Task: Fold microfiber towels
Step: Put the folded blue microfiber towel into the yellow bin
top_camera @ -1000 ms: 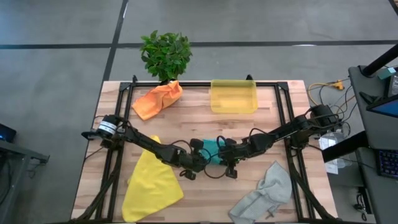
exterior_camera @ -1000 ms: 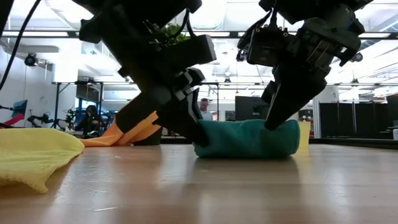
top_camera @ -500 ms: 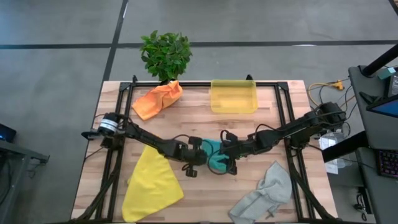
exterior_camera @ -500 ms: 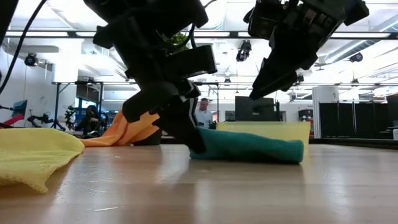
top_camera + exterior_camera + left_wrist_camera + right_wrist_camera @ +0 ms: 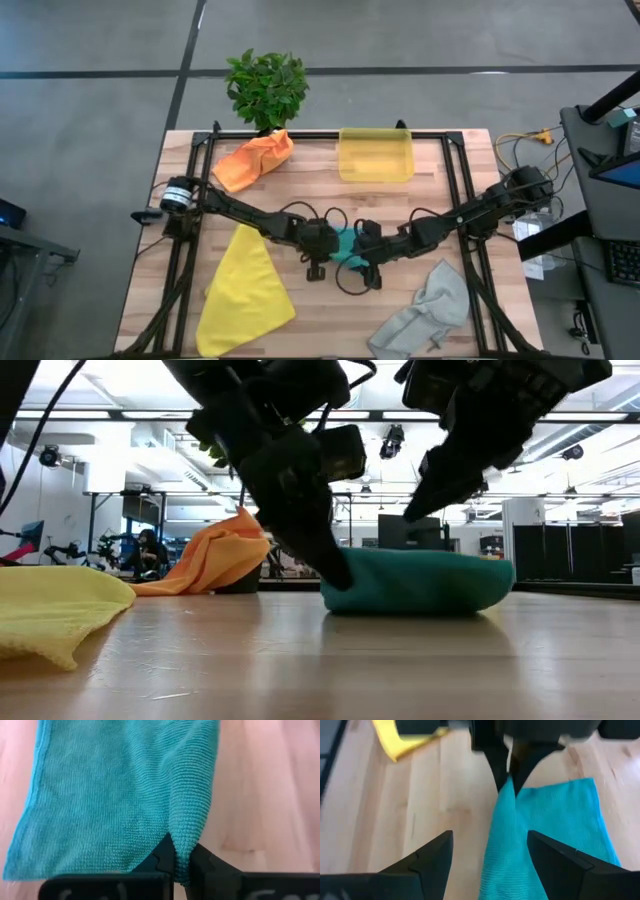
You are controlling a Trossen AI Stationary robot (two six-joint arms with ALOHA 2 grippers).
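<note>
At the desk's centre, the left gripper pinches a fold of the teal towel while the right gripper's jaws gape empty at its three o'clock.

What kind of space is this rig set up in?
Likely an open-plan robotics lab or workshop: ceiling strip lights and monitors on stands behind the wooden table, with a cabled workstation beside it.

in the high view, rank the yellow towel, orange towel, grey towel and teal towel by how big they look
1. yellow towel, spread flat
2. grey towel, bunched
3. orange towel, bunched
4. teal towel, mostly hidden by the grippers
</note>
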